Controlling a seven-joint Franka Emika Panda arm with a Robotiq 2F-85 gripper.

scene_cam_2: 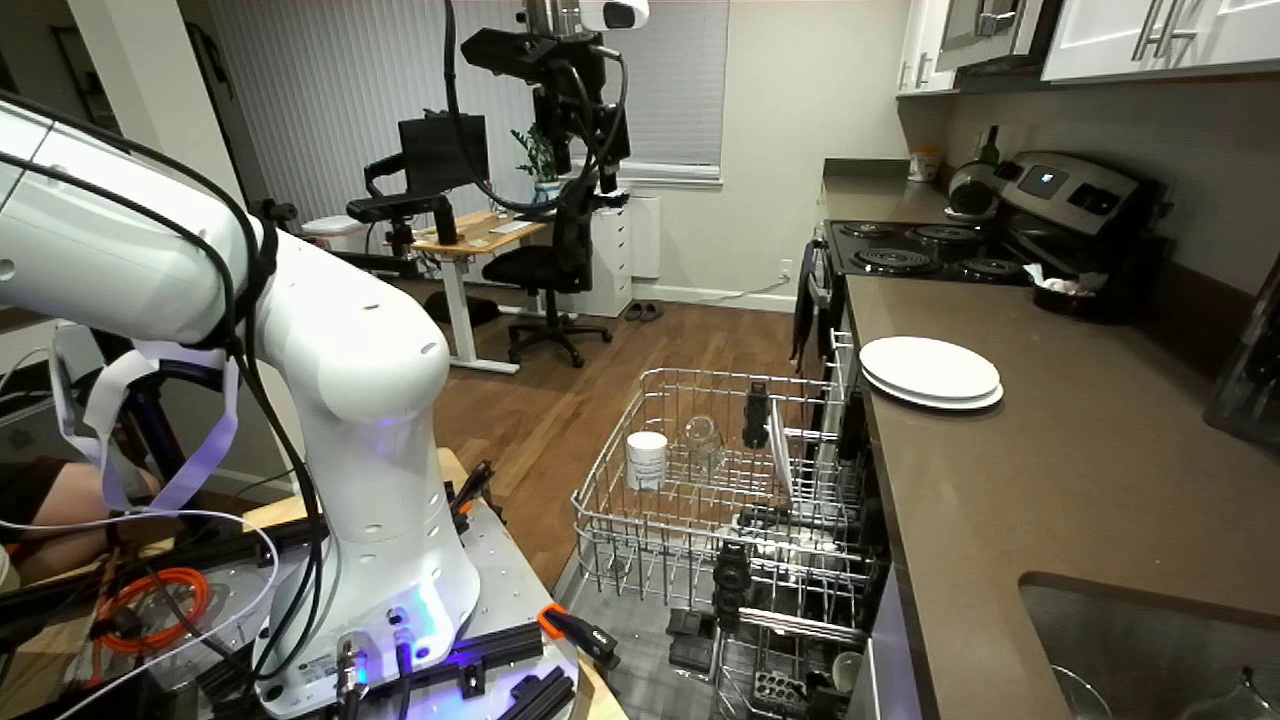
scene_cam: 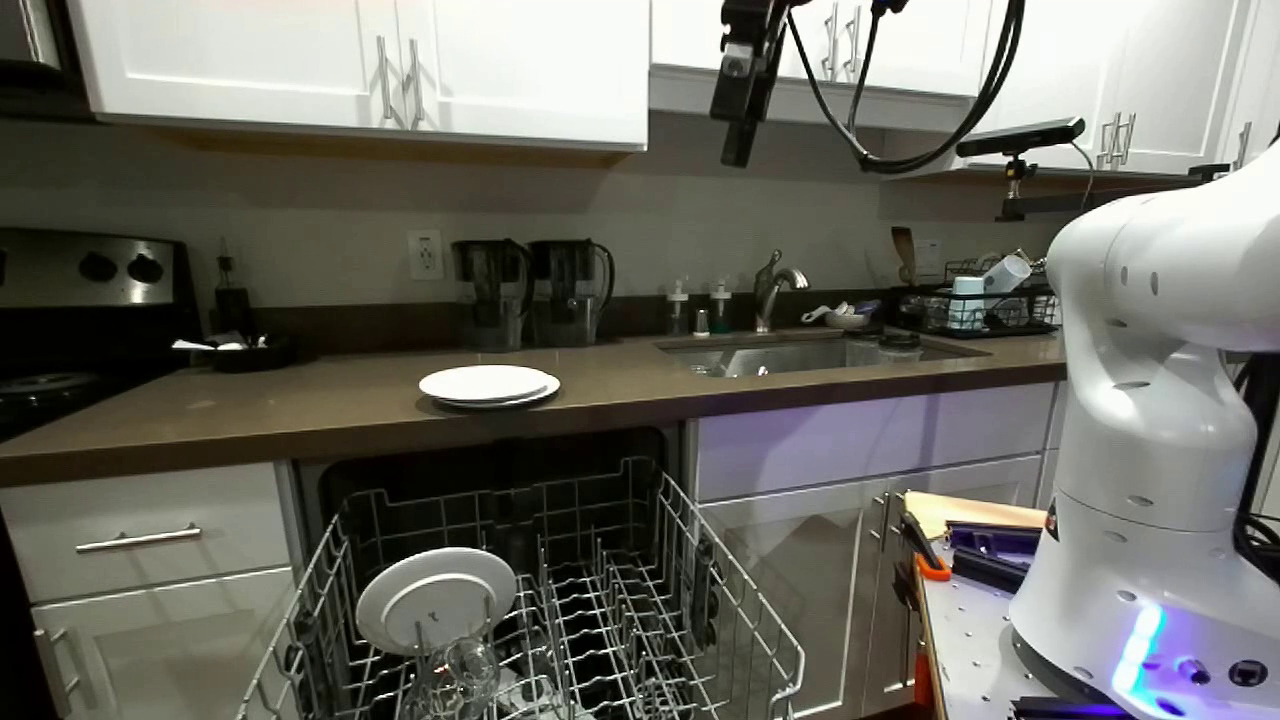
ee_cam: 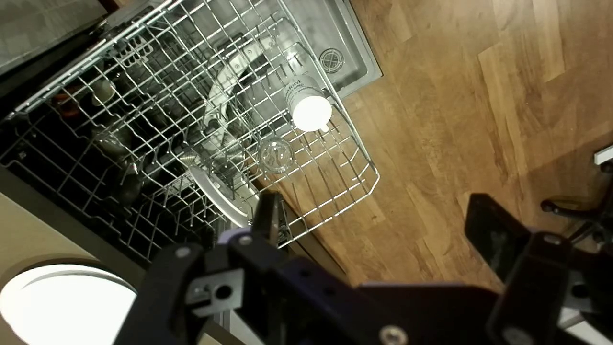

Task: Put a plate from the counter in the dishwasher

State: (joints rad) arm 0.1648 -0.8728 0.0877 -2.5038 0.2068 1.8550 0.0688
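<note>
As I look down through the wrist view, nearest to me is my black gripper (ee_cam: 373,211), its two fingers (ee_cam: 265,218) spread wide apart with wood floor (ee_cam: 416,120) showing between them. Next comes the plate (scene_cam: 485,383) of my task: round, flat, plain white, with a thin rim. It lies on the brown counter (scene_cam: 300,400), near the front edge above the dishwasher (scene_cam: 400,470), stacked slightly off-centre on a second plate (scene_cam: 553,390), also white. From the wrist this pair is a glare of white at the lower left, partly covered by the gripper; both exterior views separate the two rims.

Lower down is the dishwasher's wire rack (scene_cam: 620,590), pulled out. A third plate (scene_cam: 436,600) stands tilted in it: in an exterior view it turns a broad side with a ring and a small dark mark, while my wrist view catches it nearly edge-on. Near it is a clear glass (ee_cam: 276,155), and near that a white cup (scene_cam_2: 646,462) with dark lettering, seen from the wrist and in an exterior view.

Farther off, only in an exterior view, I find a faucet (scene_cam: 767,295) and a black drying rack (scene_cam: 925,312) holding cups. Farthest of all, again only in an exterior view, are a potted plant (scene_cam_2: 537,150) and a window blind (scene_cam_2: 675,100).
</note>
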